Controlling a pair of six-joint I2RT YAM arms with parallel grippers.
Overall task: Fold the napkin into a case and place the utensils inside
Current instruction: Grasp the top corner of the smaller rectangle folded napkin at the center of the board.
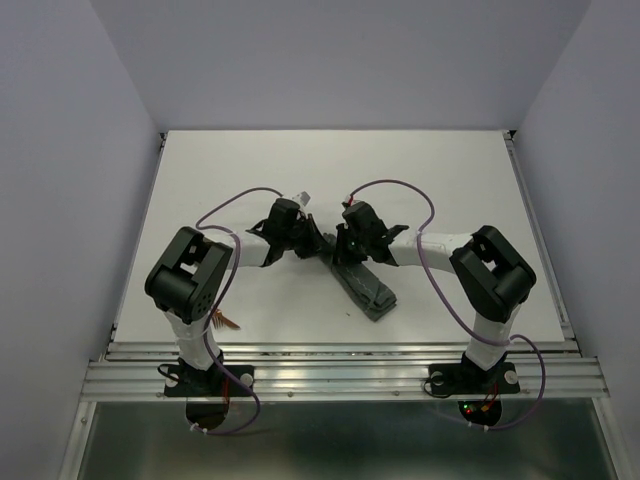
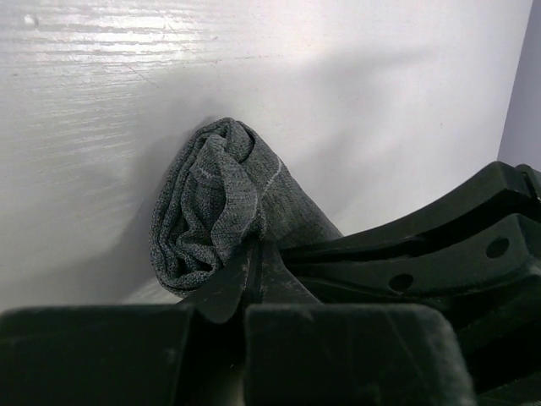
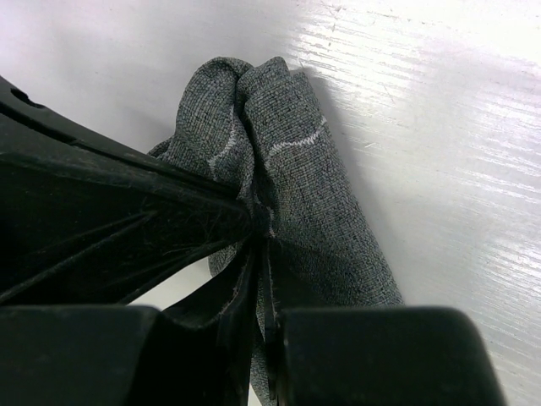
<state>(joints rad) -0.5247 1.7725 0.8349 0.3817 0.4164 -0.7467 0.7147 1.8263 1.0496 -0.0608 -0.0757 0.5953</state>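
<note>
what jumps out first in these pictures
Both arms meet over the middle of the white table, the left pincer and right pincer shut on the far end of the grey napkin, folded into a narrow strip. Copper-brown utensils lie apart at the near edge, beside the left arm's base.
</note>
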